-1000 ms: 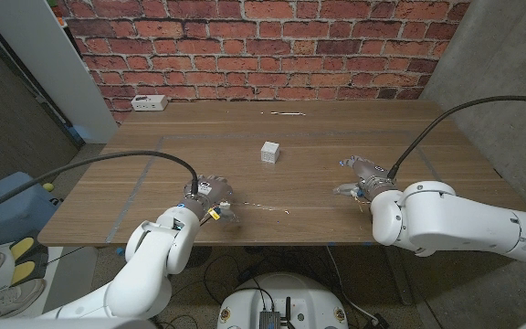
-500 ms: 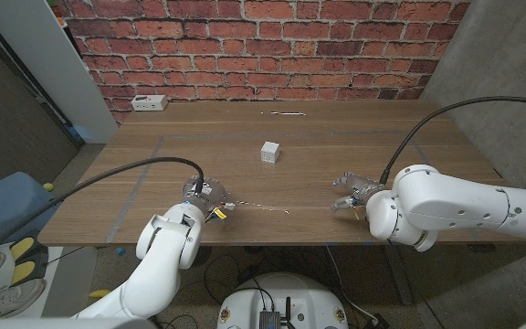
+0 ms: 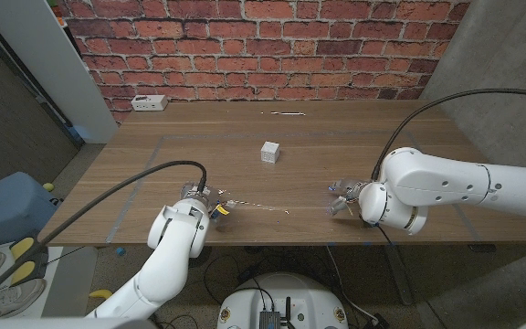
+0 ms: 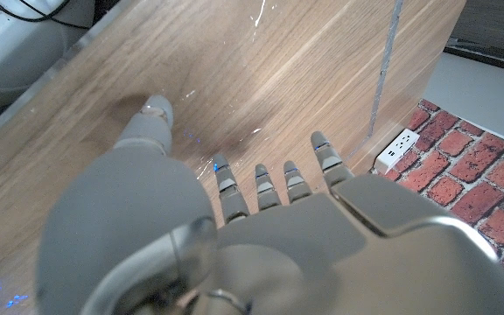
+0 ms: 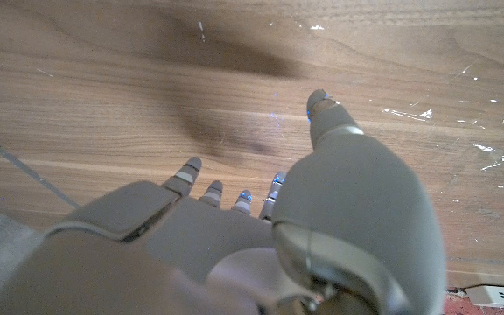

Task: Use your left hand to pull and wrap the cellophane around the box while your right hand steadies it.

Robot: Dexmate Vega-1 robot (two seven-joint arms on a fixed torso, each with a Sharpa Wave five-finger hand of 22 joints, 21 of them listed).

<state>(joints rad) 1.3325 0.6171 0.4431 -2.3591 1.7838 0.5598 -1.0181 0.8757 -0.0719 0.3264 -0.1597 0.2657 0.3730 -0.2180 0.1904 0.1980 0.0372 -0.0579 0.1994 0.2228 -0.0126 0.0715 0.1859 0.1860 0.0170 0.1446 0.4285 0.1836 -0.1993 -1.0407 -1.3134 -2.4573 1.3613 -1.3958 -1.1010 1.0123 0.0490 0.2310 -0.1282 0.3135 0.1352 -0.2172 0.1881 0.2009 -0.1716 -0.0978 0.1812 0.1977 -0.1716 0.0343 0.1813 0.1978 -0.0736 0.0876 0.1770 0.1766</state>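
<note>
The box [image 3: 269, 152], small and white, stands near the middle of the worktop [image 3: 363, 137], a little toward the far edge, untouched and unwrapped. A sheet of cellophane [image 3: 261, 207] lies flat on the wood close to the near edge, showing as thin glints between the two hands, and reaches under the box.

The left hand [image 3: 203, 196] hovers by the near edge at the sheet's left end; in the left wrist view its fingers [image 4: 274, 182] reach out apart over the wood, holding nothing. The right hand [image 3: 348, 196] sits near the near edge to the right, fingers also spread and empty in its wrist view.

As I judge it, nothing of the wrap is done: the film is ungrasped and the box unsteadied.

A white power strip [image 3: 149, 103] lies at the far left corner.
</note>
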